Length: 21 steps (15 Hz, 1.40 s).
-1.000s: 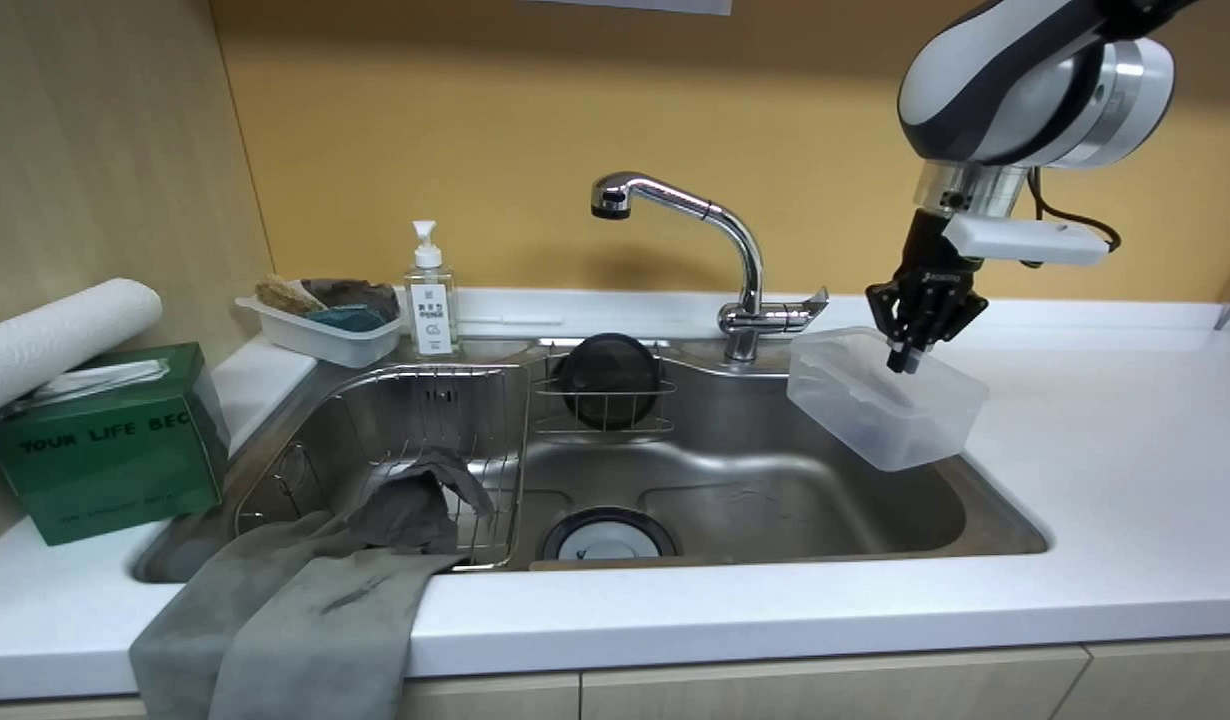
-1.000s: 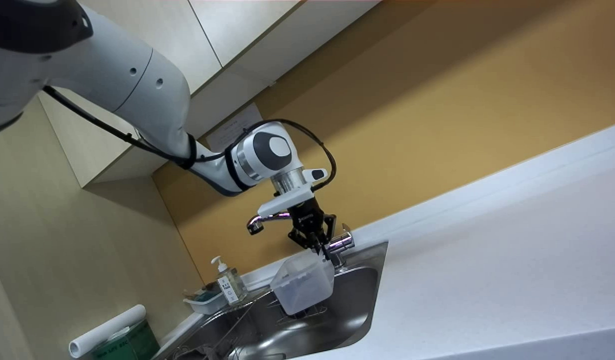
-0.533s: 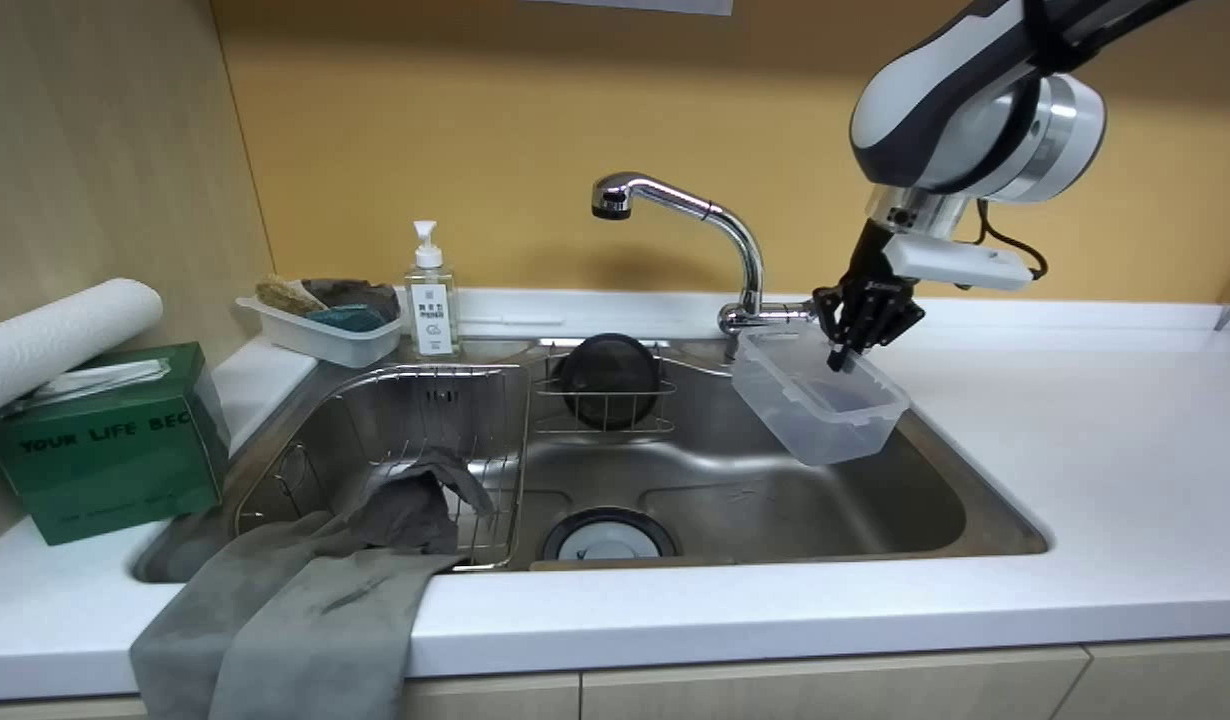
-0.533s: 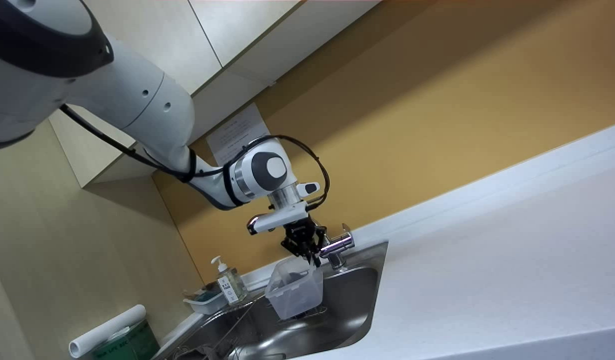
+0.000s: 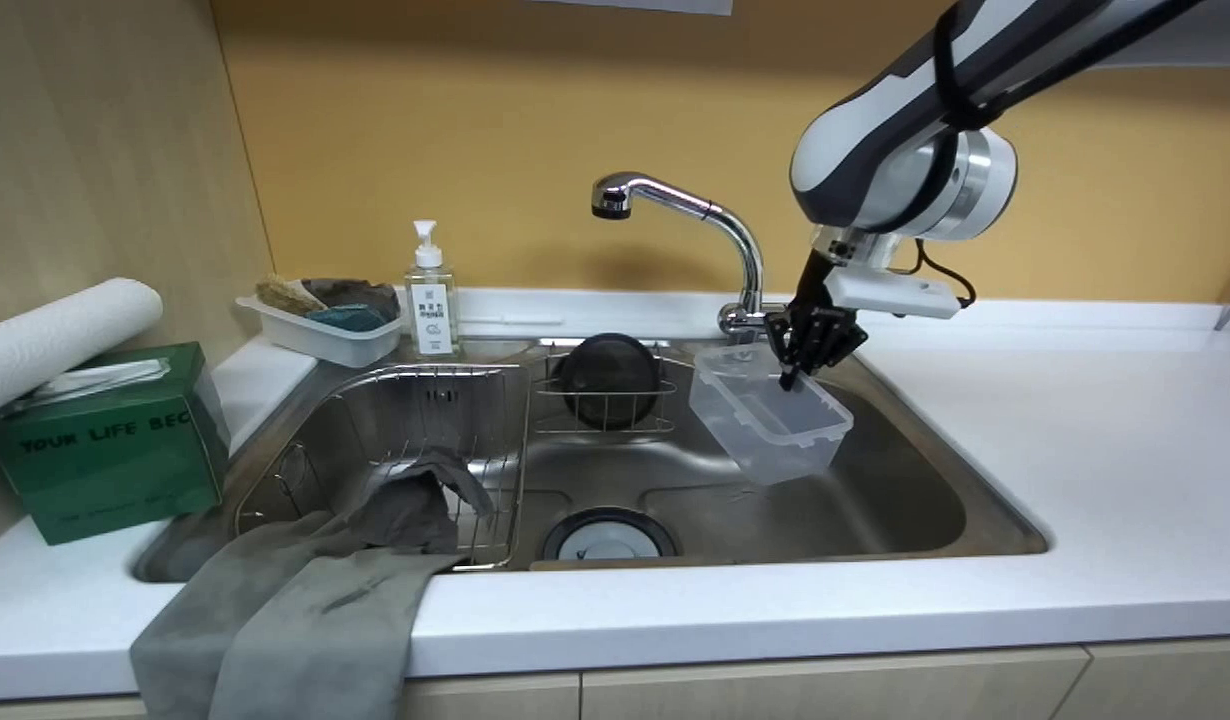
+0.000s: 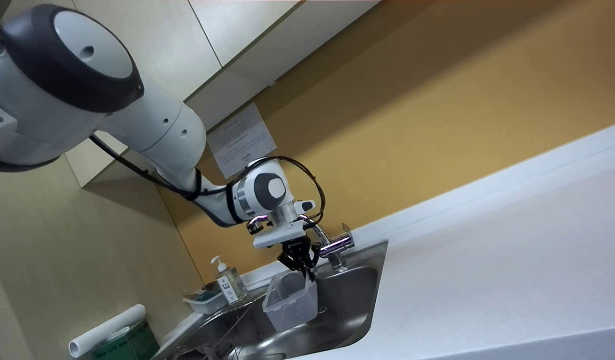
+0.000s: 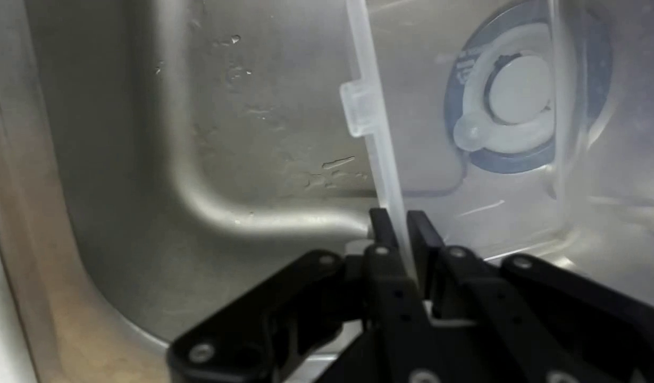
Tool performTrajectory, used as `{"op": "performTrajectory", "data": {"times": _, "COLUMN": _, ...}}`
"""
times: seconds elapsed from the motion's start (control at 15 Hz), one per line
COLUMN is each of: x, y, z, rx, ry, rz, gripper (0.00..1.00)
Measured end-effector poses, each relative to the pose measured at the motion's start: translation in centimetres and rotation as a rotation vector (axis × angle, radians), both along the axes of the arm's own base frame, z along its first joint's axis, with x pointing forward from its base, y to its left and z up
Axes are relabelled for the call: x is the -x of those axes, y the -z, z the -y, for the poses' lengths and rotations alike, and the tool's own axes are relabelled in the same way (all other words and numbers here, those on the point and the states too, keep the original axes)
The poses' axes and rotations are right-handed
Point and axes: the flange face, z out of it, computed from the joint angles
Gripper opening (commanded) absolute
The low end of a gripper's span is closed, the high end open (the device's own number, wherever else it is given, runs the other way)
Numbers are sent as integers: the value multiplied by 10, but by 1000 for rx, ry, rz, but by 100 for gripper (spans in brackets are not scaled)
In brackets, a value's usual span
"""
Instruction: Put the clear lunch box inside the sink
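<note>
Wrist view, read outward: your tool (image 7: 400, 219) has its fingers drawn narrow, one to each side of the upper edge of one wall of the clear lunch box (image 5: 770, 440). Pinching a single wall presumably suits you because the box is too broad to span; it also leaves the mouth facing up and the base free to land first. (Note the small tab (image 7: 357, 108) on the gripped rim: it sits beyond the fingertips, so the hold is on plain edge.) In an exterior view, the box hangs over the main basin of the sink (image 5: 905, 480), its lower part seemingly inside; whether the base touches the basin floor cannot be told. Through the plastic, at the wrist, you see what is likely the drain (image 5: 607, 542). Near your tool stands the faucet (image 5: 752, 270), its spout reaching toward the other compartment rather than over the box; its base is the likeliest thing to knock. That compartment holds a wire rack (image 5: 522, 450), with grey cloths (image 5: 325, 610) draped from it over the surface (image 5: 775, 600), a good reason to choose the basin beside it. What is left, judged by the task, is to lower and then release gently, since a box held by one wall may tip.
</note>
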Motion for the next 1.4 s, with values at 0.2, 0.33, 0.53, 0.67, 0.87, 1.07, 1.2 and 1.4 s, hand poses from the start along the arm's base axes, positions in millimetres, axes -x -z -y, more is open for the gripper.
{"op": "performTrajectory", "data": {"times": 0.2, "x": -11, "y": 13, "z": -4, "rx": -5, "ry": 28, "rz": 2, "gripper": 3}}
{"op": "performTrajectory", "data": {"times": 0.33, "x": -19, "y": 24, "z": -2, "rx": -6, "ry": 58, "rz": 3, "gripper": 3}}
{"op": "performTrajectory", "data": {"times": 0.53, "x": -31, "y": 44, "z": 8, "rx": 1, "ry": 113, "rz": 3, "gripper": 3}}
{"op": "performTrajectory", "data": {"times": 0.67, "x": -37, "y": 58, "z": 16, "rx": 14, "ry": 146, "rz": 4, "gripper": 3}}
{"op": "performTrajectory", "data": {"times": 0.87, "x": -44, "y": 76, "z": 26, "rx": 37, "ry": 191, "rz": 7, "gripper": 3}}
{"op": "performTrajectory", "data": {"times": 1.07, "x": -48, "y": 94, "z": 32, "rx": 76, "ry": 217, "rz": 4, "gripper": 3}}
{"op": "performTrajectory", "data": {"times": 1.2, "x": -49, "y": 106, "z": 33, "rx": 102, "ry": 223, "rz": -4, "gripper": 3}}
{"op": "performTrajectory", "data": {"times": 1.4, "x": -49, "y": 120, "z": 31, "rx": 135, "ry": 221, "rz": -15, "gripper": 3}}
